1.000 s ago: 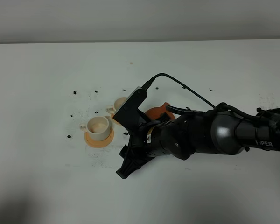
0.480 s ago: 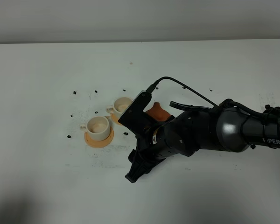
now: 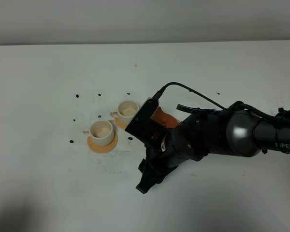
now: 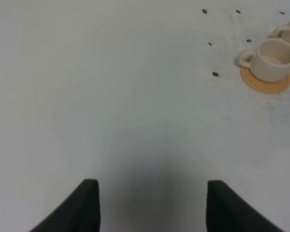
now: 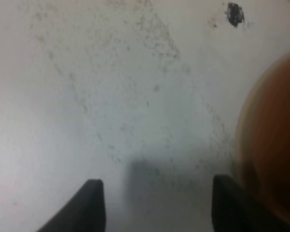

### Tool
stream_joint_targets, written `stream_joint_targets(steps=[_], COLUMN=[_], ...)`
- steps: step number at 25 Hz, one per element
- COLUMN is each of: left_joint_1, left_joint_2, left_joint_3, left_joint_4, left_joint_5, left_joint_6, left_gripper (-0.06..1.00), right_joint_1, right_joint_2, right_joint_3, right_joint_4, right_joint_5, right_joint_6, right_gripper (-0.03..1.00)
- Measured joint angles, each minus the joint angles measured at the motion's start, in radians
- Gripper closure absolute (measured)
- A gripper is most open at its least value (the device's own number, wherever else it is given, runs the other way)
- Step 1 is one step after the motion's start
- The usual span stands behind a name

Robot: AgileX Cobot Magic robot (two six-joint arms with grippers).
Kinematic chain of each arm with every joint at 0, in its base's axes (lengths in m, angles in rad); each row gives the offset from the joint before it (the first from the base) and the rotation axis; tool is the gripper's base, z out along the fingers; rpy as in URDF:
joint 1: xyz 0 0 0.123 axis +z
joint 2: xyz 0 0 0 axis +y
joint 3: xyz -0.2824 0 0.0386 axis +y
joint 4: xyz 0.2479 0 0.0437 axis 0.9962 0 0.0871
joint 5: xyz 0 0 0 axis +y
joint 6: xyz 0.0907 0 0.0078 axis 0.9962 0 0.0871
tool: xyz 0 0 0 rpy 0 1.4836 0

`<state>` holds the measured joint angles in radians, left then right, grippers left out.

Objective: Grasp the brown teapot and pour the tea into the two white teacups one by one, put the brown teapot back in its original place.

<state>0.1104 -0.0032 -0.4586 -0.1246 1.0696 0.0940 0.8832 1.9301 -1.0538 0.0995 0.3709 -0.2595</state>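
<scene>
The right claw [image 3: 146,182] is spread wide and holds nothing. In its wrist view only bare table [image 5: 111,96] lies between its fingers [image 5: 93,203]. It hangs on the near side of the teapot [image 3: 162,117], a little to the left of it.

The teapot stands just right of the far cup [image 3: 127,110] and is mostly hidden behind the arm. The wrist view shows it as a brown blur beside one finger, outside the gap. Whether it rests on its mat cannot be told. The near cup [image 3: 102,131] sits further left, and each cup is on an orange coaster [image 3: 104,146]. The left claw [image 4: 152,186] is also spread and empty, well apart from the cups.

No dark liquid shows in either cup, so the step in hand is probably the grasp. To do it well, the right claw should swing toward the far right until the teapot's handle, not its round belly, lies between the fingers. The handle is hidden now, so its side must be found first. The approach should keep clear of the far cup, which is close by. The fingers should close firmly, since a clay pot held loosely would likely swivel. The lift should be level so the lid does not slide.
</scene>
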Motion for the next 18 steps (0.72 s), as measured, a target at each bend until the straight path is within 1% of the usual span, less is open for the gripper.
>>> stream_joint_targets(steps=[8,10,13,15,18], left_joint_1=[0.000,0.000,0.000,0.000,0.000], left_joint_2=[0.000,0.000,0.000,0.000,0.000], left_joint_3=[0.000,0.000,0.000,0.000,0.000], left_joint_4=[0.000,0.000,0.000,0.000,0.000], left_joint_5=[0.000,0.000,0.000,0.000,0.000], left_joint_6=[0.000,0.000,0.000,0.000,0.000], left_gripper=[0.43,0.43,0.43,0.43,0.43], right_joint_1=[0.017,0.023,0.005,-0.035,-0.098], right_joint_2=[-0.098,-0.147,-0.209,-0.233,-0.240], right_joint_3=[0.001,0.001,0.001,0.001,0.001], right_joint_4=[-0.003,-0.002,0.006,0.015,0.018], right_joint_5=[0.006,-0.006,-0.008,0.015,0.069], right_joint_6=[0.005,0.032,0.135,0.230,0.333], right_gripper=[0.47,0.47,0.47,0.47,0.47])
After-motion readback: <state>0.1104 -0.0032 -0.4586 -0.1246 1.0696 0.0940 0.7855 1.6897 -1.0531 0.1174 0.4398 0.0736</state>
